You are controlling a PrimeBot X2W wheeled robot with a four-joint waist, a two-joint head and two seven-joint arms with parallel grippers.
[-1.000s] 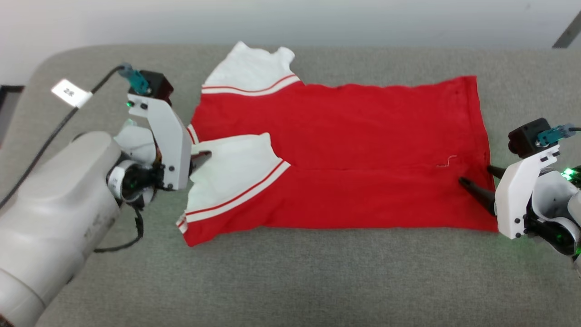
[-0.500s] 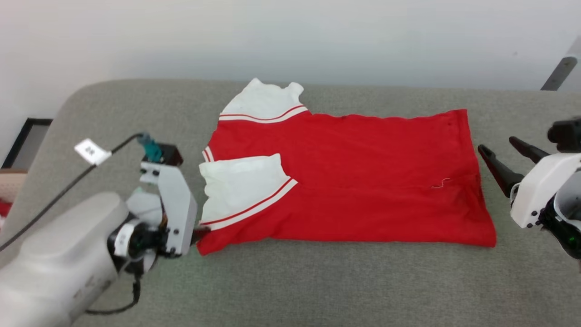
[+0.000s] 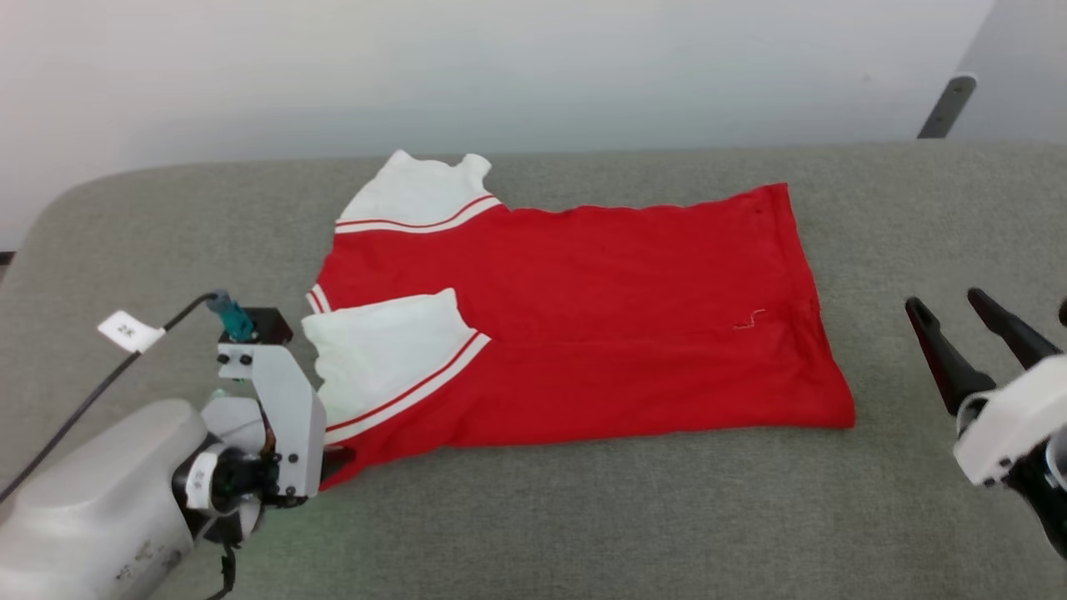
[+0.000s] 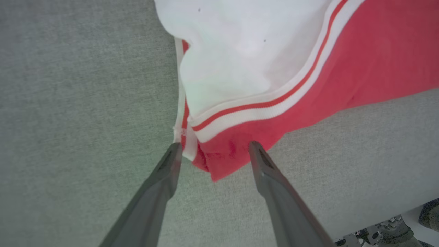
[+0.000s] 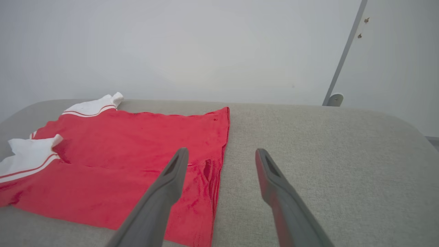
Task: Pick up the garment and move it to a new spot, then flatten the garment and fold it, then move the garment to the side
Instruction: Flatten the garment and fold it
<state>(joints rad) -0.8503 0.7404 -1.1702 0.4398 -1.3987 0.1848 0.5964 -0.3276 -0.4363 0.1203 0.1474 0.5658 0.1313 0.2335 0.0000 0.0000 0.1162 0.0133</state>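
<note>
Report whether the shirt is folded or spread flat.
Partly folded: the shirt lies flat, near side doubled over with the near sleeve on top; far sleeve sticks out.

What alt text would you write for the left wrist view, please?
A red shirt with a white sleeve folded over it lies on a grey fabric surface, one corner pointing toward the camera. The left gripper sits at that corner, its dark jaws open on either side of it.

Grey padded surface [image 3: 583,517]; red-white garment [image 3: 583,333] lying flat on it
</note>
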